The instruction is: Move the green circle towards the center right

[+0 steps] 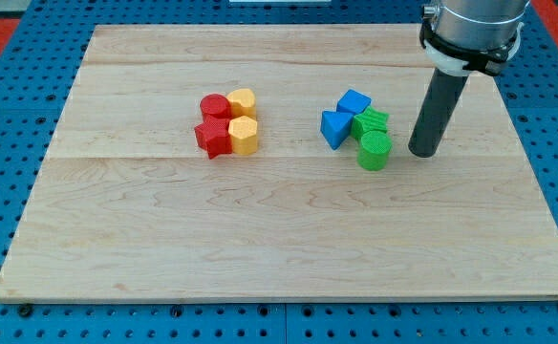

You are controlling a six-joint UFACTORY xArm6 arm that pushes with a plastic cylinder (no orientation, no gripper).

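The green circle (375,151) is a short green cylinder right of the board's middle. It touches a green star-like block (371,122) just above it. My tip (424,151) is on the board a little to the right of the green circle, with a narrow gap between them. The dark rod rises from the tip to the arm at the view's top right.
A blue cube (354,101) and a blue triangular block (335,128) sit left of the green blocks. Left of the middle are a red circle (214,105), a red star (213,138), and two yellow blocks (242,101) (245,136). The wooden board (279,239) lies on a blue mat.
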